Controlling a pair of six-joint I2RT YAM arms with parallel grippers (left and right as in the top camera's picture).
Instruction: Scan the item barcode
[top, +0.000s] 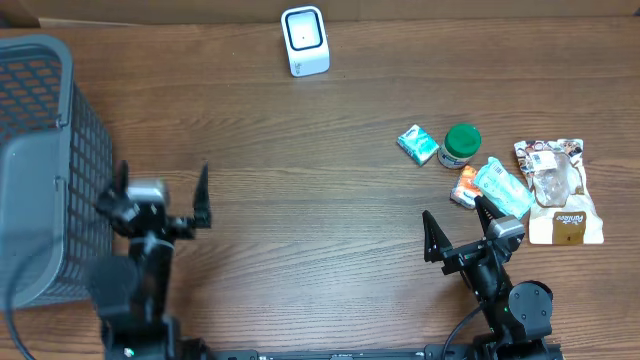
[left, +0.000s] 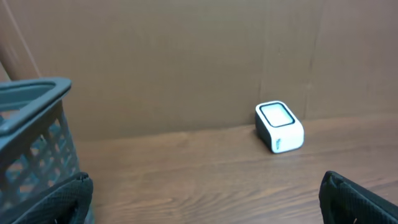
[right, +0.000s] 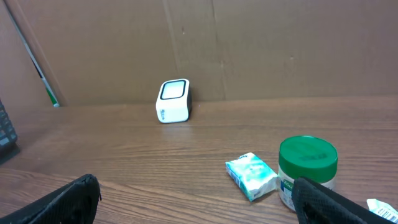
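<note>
The scanner (top: 304, 40) stands at the counter's (top: 300, 210) far edge, well apart from both claws. The packet (top: 417, 144) and jar (top: 461, 144) lie just ahead of the right claw (top: 455, 212). Both arms are raised, pointing forward. Both claws gape wide and empty, the left claw (top: 163, 172) beside the basket (top: 40, 120).

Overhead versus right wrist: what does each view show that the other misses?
Only overhead: the left gripper, open, and the tan snack bag. Only right wrist: a thin green-tipped rod leaning against the back wall. Both: the white scanner, the green-lidded jar and the teal packet on the wooden table.
</note>
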